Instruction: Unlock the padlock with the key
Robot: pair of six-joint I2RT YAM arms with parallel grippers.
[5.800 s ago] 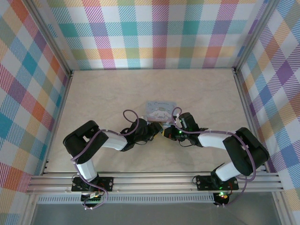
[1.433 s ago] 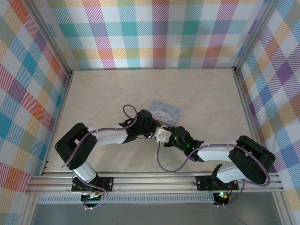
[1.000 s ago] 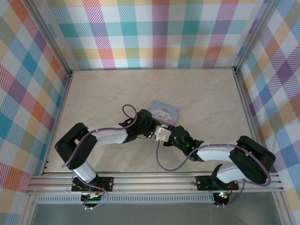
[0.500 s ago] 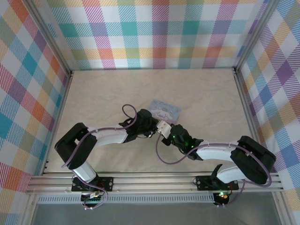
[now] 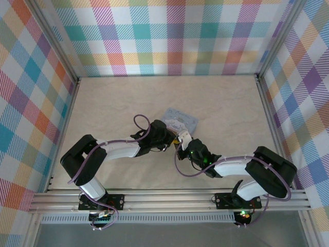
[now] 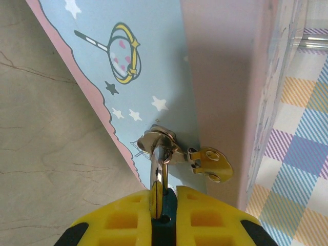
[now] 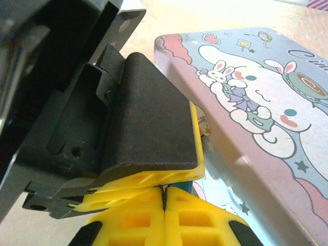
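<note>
In the left wrist view my left gripper is shut on the small dark teal padlock. Its silver shackle runs up through the clasp of the light-blue tin. In the right wrist view my right gripper is shut, with a thin dark sliver, the key, pinched between its yellow pads. Its tip sits right against the teal padlock, under the left gripper's black finger. From above, the left gripper and right gripper meet fingertip to fingertip beside the tin.
The cartoon tin lies just beyond both grippers, with a brass hasp plate on its side. Bare marble tabletop spreads around it. Plaid walls and metal rails close in the workspace.
My right gripper has swung up and away from the near edge, closing in on the left gripper's fingertips at the tin. The left arm has stayed nearly still, and the tin shifted slightly.
</note>
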